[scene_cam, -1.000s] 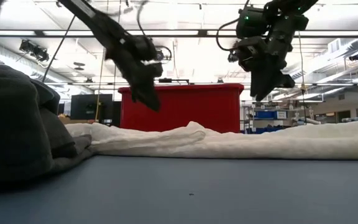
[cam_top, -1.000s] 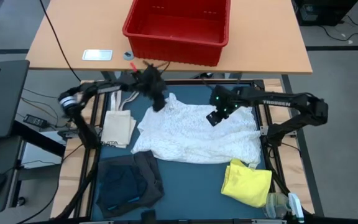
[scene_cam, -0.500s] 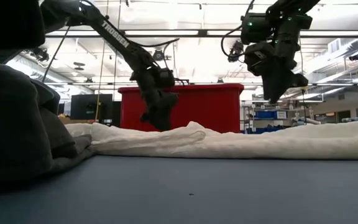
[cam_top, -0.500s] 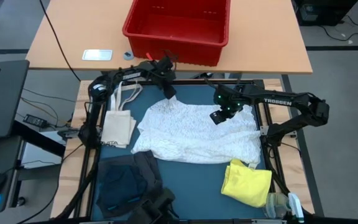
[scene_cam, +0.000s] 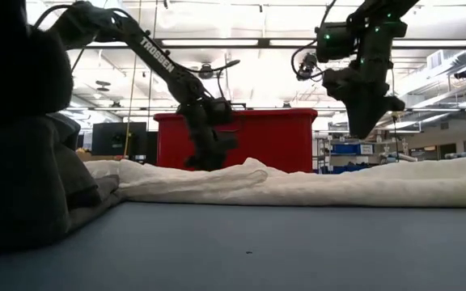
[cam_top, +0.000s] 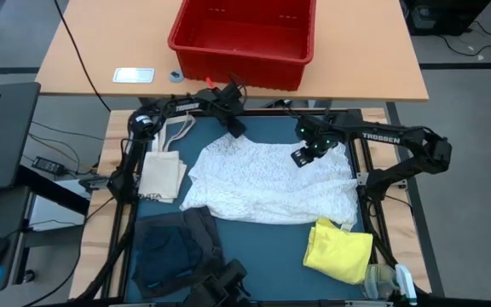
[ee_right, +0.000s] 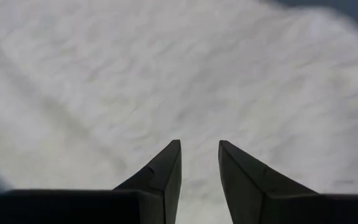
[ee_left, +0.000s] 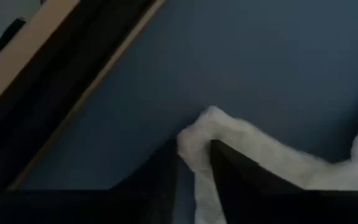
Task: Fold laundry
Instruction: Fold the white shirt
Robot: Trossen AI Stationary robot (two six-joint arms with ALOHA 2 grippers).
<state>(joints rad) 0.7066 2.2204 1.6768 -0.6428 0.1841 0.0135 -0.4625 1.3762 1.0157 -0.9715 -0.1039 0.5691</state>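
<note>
The large white lacy garment lies spread across the middle of the blue mat. My left gripper is down at the garment's far left corner, still closing on it; in the low view it reaches the cloth's top line. My right gripper hangs open above the garment's far right part, clear of the cloth, and mostly white cloth shows beyond its fingers. A yellow garment rests on the mat at the near right. Dark garments lie in a heap at the near left. My left gripper has the white garment's far left corner between its two fingers, and the cloth does not fill the gap. The fingers come steeply from above. The corner's tip sticks out past the fingertips and lies low on the mat. One layer or several, I cannot tell.
A cream tote bag lies at the mat's left edge. A red bin stands on the wooden table beyond the far edge, beside a flat silver item. A clear plastic item sits at the near right corner.
My left gripper has swung toward the far edge and come down onto the white garment's far left corner, rolling as it went. The garment lies as before.
</note>
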